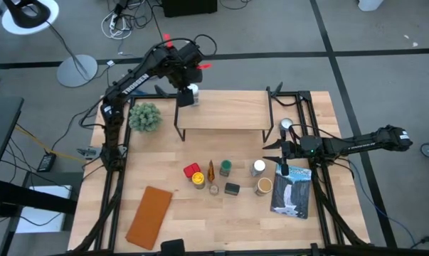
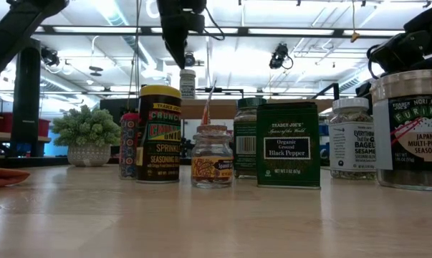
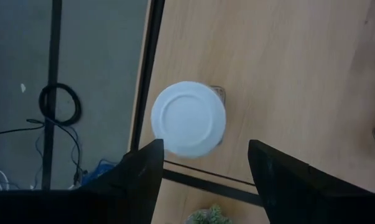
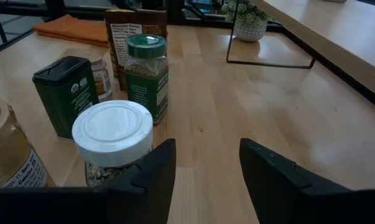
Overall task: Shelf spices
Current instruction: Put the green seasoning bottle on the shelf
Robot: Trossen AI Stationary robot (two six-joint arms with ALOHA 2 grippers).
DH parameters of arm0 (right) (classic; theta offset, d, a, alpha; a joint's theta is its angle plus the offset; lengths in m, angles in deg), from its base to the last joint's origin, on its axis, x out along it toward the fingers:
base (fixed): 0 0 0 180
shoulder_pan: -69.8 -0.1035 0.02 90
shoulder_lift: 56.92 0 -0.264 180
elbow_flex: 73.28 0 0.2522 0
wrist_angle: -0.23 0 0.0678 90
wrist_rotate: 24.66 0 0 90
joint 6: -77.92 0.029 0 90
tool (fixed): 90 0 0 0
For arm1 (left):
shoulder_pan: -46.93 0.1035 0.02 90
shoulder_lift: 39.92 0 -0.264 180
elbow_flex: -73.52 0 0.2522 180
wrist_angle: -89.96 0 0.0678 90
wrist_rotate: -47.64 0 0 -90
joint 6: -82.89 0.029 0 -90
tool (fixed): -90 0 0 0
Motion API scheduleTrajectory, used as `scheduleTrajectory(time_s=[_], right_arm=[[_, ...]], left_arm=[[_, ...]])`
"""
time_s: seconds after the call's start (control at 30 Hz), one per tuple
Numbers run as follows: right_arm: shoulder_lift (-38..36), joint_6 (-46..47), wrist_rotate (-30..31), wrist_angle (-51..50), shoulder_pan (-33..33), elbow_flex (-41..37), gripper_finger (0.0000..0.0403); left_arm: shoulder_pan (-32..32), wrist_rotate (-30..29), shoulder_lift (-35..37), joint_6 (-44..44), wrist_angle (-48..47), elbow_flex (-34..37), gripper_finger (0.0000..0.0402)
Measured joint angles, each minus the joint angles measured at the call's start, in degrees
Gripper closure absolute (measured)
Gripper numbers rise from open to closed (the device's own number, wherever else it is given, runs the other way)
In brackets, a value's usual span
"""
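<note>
While the left gripper point(image 3: 203, 177) hangs open above a small white-lidded glass jar point(image 3: 188, 119) on the light wood shelf point(image 1: 232, 112), another rigid, smooth white-lidded jar point(image 4: 112, 142) stands near the parted right gripper point(image 4: 203, 171); a body grip is judged safest.

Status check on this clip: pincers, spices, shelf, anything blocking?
Left pincer open above white-lidded jar on shelf corner. Right pincer open, beside white-lidded jar on table. Eight spices unshelved. Nothing blocking.
</note>
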Motion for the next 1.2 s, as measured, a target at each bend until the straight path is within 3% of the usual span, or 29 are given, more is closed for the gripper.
scheduleTrajectory(time_s=[0.23, 0.33, 0.43, 0.57, 0.63, 0.73, 0.93, 1.2], right_arm=[[0.00, 0.02, 0.02, 0.07, -0.02, 0.00, 0.0225], [-0.01, 0.02, 0.01, 0.27, -0.02, -0.01, 0.0226], [-0.02, 0.02, 0.02, 0.51, -0.01, -0.01, 0.0225], [-0.02, 0.01, 0.00, 0.48, 0.00, -0.02, 0.0226], [0.00, 0.00, 0.00, 0.51, 0.00, -0.02, 0.0226], [-0.01, 0.02, 0.02, 0.59, -0.01, -0.02, 0.0224], [0.00, 0.02, 0.01, 0.75, -0.01, -0.02, 0.0222], [0.00, 0.00, 0.02, 0.82, -0.01, -0.01, 0.0224]], left_arm=[[0.00, 0.00, 4.48, 0.25, 0.03, -0.04, 0.0163], [0.02, 3.06, 6.76, -0.65, 0.22, -0.04, 0.0163], [0.04, 12.88, 8.54, -2.12, 0.63, -0.04, 0.0163], [-0.38, 31.79, 10.96, -2.15, 4.18, 1.40, 0.0163], [-1.60, 36.75, 11.96, -2.18, 6.86, 3.45, 0.0163], [-5.30, 34.66, 13.67, -3.02, 13.30, 8.90, 0.0163], [-13.98, 19.95, 15.96, -9.90, 30.65, 22.64, 0.0163], [-25.55, 15.80, 16.17, -16.13, 57.85, 39.31, 0.0163]])
